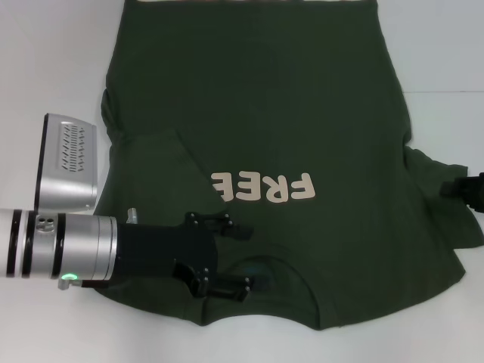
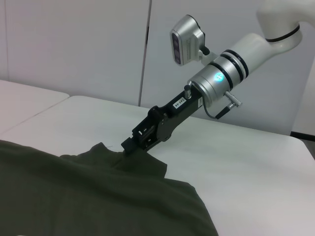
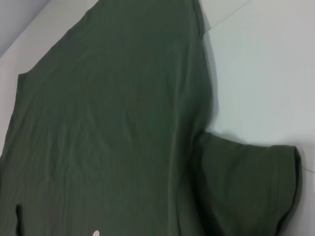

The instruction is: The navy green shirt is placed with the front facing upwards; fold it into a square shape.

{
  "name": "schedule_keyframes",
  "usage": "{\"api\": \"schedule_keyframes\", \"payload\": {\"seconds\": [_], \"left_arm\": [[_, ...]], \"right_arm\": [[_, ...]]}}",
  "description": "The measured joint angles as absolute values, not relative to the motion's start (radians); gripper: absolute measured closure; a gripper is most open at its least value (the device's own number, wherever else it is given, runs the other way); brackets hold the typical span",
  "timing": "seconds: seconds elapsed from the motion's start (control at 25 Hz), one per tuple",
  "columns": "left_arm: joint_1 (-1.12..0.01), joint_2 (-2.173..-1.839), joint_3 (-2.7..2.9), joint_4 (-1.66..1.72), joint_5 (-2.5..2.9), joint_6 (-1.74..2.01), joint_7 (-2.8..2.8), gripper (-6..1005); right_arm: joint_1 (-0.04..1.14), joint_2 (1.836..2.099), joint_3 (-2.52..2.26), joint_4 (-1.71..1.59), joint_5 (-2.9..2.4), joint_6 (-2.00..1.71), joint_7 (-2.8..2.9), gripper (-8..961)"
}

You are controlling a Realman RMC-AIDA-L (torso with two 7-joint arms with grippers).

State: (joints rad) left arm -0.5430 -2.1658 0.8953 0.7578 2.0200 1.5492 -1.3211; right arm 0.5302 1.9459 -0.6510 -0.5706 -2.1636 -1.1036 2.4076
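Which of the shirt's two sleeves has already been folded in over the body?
The sleeve on the robot's left side lies folded over the navy green shirt. The sleeve on the robot's right lies spread on the table.

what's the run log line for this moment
shirt: flat on table, front up, left side folded over | left gripper: open, above collar | right gripper: on right sleeve edge | phase: folding begun
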Motion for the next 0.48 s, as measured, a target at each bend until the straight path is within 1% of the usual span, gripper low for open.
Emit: {"api": "schedule_keyframes", "payload": {"seconds": [0.08,0.48], "left_arm": [[-0.543,-2.165,0.895,0.758,2.020,1.549,-1.321,171],[-0.546,-2.164,0.894,0.758,2.019,1.548,-1.320,171]], "right_arm": [[0.530,1.945,-0.650,-0.570,-2.164,-1.103,2.409,400],[0.523,1.942,-0.647,-0.569,-2.164,-1.099,2.411,886]]}}
